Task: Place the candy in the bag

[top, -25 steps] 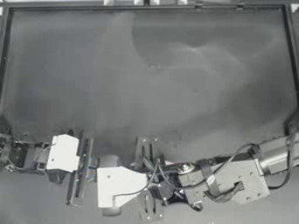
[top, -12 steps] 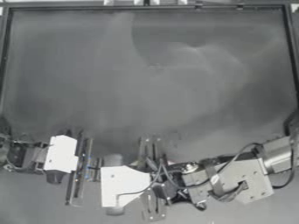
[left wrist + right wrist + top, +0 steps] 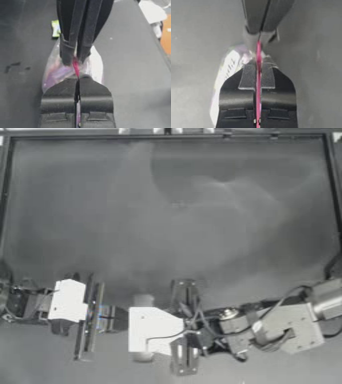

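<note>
- Near the front edge of the table (image 3: 174, 203), both arms are bunched together in the top view, the left gripper (image 3: 78, 86) and the right gripper (image 3: 258, 67) nose to nose over the bag (image 3: 55, 72)
- Left wrist view: its jaws are pressed together on the pink-red seal strip (image 3: 76, 68), pinching the bag's top edge, with the multicoloured contents showing through the plastic below
- Right wrist view: same story from the other side, jaws squeezed tight on the strip (image 3: 258, 53), the other gripper clamped just beyond along the same line
- The candy (image 3: 55, 28) lies on the table just beyond the bag in the left wrist view, apart from both grippers; nobody holds it
- Biggest risk as I read it: both claws are committed to the bag, so one must let go to fetch the candy, and a one-handed bag may sag or fall shut
- If the two pull apart along the strip instead of across it, the seal probably stays zipped and the plastic just stretches or slips out of a pinch
- A hard tug could also jerk the bag sideways and knock the candy, which sits close
- Whether the mouth is open at all, I cannot tell from these views
</note>
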